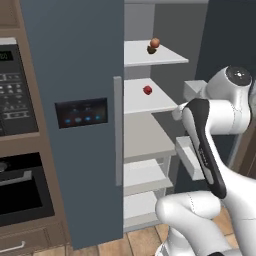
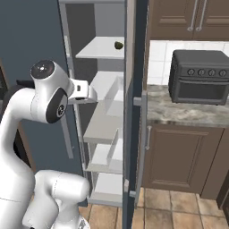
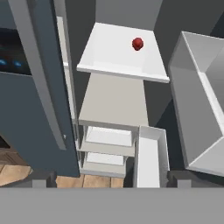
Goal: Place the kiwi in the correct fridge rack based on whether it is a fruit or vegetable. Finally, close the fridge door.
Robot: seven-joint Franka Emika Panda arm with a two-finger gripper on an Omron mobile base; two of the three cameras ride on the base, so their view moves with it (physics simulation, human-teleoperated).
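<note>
The small olive-brown round kiwi (image 1: 151,49) sat on the top flat white fridge rack (image 1: 165,58), touching the orange-red round fruit (image 1: 155,43), so placement looked done. The gripper (image 3: 111,181), empty with jaws spread wide, hung outside the fridge in front of the shelves, away from the small red fruit (image 3: 137,43). The tall slate-blue fridge door (image 2: 135,112) stood open; closing remained.

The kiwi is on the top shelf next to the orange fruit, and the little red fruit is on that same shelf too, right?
Not quite. The kiwi does sit by the orange fruit on the top shelf, but the left base view shows the little red fruit on the next shelf down.
</note>
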